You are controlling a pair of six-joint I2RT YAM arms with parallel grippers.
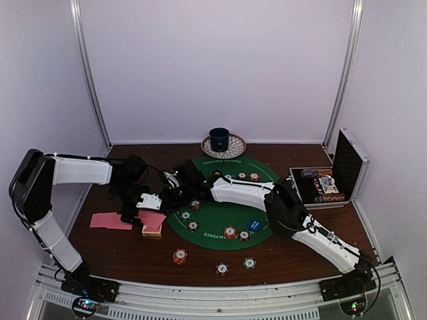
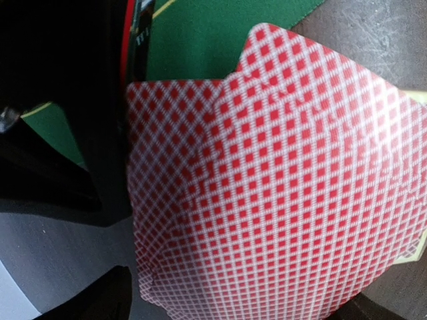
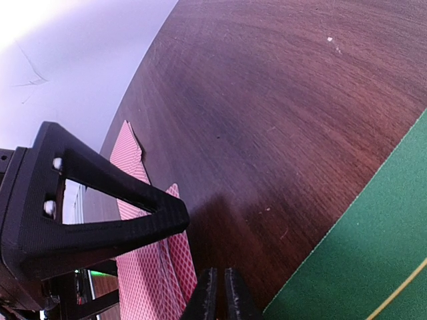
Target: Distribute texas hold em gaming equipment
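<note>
The right gripper, its jaws pressed almost together, sits at the edge of the pink-backed cards piled on the table just left of the green mat, the left gripper spread wide above that pile, while poker chips dot the mat.

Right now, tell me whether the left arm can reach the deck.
Probably yes: the left gripper hangs open right over the deck, nothing between; the shut right gripper sits close beside it.

Blurred, edge-cropped playing cards
</note>
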